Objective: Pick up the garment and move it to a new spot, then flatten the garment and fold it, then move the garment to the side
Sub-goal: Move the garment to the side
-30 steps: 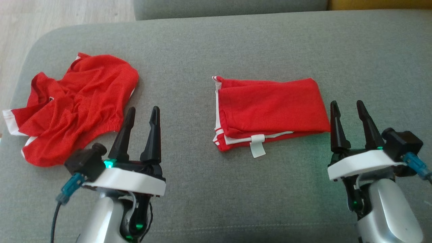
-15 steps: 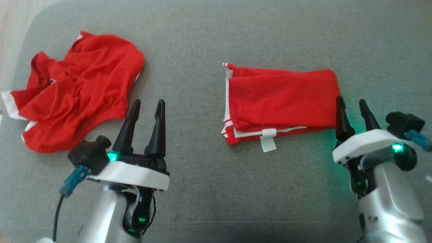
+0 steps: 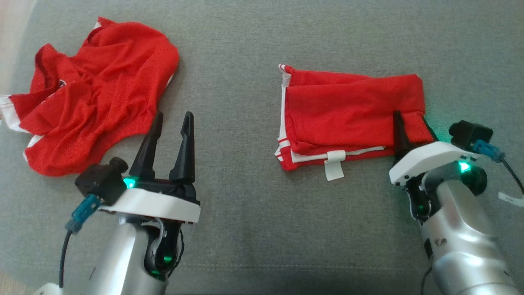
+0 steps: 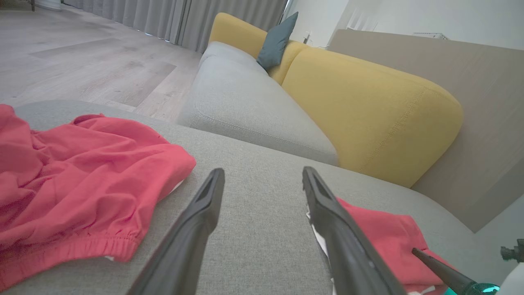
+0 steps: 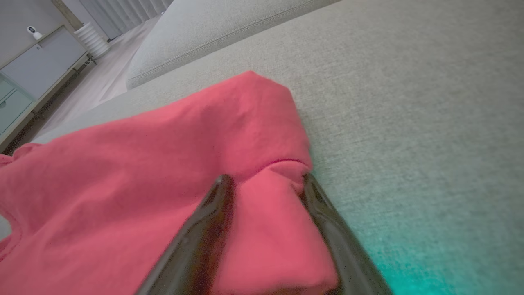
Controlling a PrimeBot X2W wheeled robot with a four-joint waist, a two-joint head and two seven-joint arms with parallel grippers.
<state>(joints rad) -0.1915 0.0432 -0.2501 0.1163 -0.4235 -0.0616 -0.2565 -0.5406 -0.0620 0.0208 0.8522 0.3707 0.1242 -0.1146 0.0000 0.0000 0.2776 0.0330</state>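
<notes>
Since a second ago the head camera has tipped downward, so the whole scene sits differently in the head view. The real change is the right gripper: it was short of the folded garment, off its near right corner, and has now come forward onto that corner. Its jaws stand apart and astride the corner, with a bunch of red cloth rising between the two fingers in the right wrist view; the cloth isn't yet pinched tight.

The left gripper keeps its pose, jaws wide open and empty, hovering over bare grey sofa seat.

The folded garment lies flat on the seat to the robot's right of centre, with its white stripes at the left end and a white label poking out of the near edge. A second, crumpled red garment lies well apart at the far left.
</notes>
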